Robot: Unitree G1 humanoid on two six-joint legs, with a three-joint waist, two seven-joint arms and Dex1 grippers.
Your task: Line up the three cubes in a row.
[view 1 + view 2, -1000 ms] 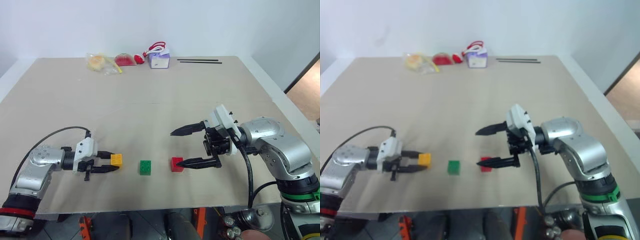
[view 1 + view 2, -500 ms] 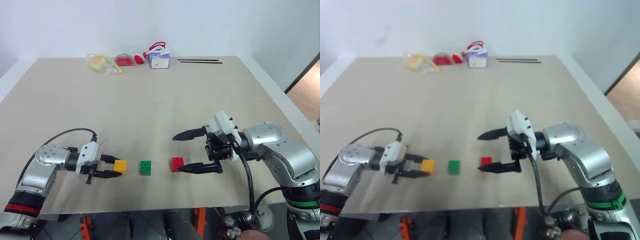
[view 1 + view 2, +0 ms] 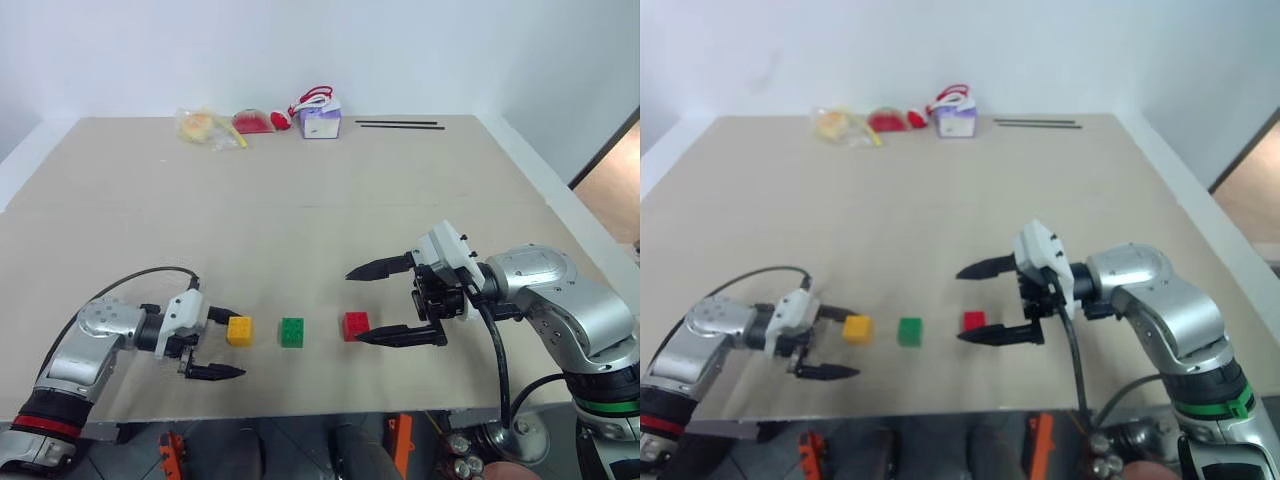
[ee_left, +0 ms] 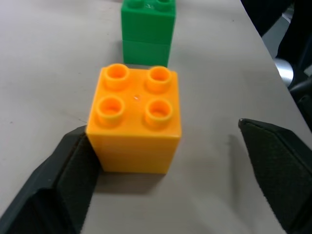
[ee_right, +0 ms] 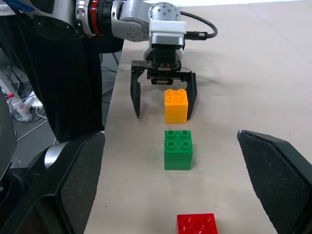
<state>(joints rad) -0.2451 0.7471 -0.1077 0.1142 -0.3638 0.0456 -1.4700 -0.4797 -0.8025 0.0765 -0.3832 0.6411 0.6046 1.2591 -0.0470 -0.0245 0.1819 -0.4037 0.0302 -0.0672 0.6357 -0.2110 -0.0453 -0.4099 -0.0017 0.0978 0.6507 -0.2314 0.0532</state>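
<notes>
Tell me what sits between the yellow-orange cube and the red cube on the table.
The green cube sits between the yellow-orange cube and the red cube, with bare table on either side of it. Both eye views and the right wrist view show this.

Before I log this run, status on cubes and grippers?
Both grippers open: left gripper, right gripper. Yellow cube, green cube, red cube in a row. Nothing obstructing.

three cubes [image 3: 292,332] are sitting in a row near the counter [image 3: 300,200]'s front edge. the left tool [image 3: 222,346] is straddling the leftmost cube, and the right tool [image 3: 353,305] is flanking the rightmost.
</notes>
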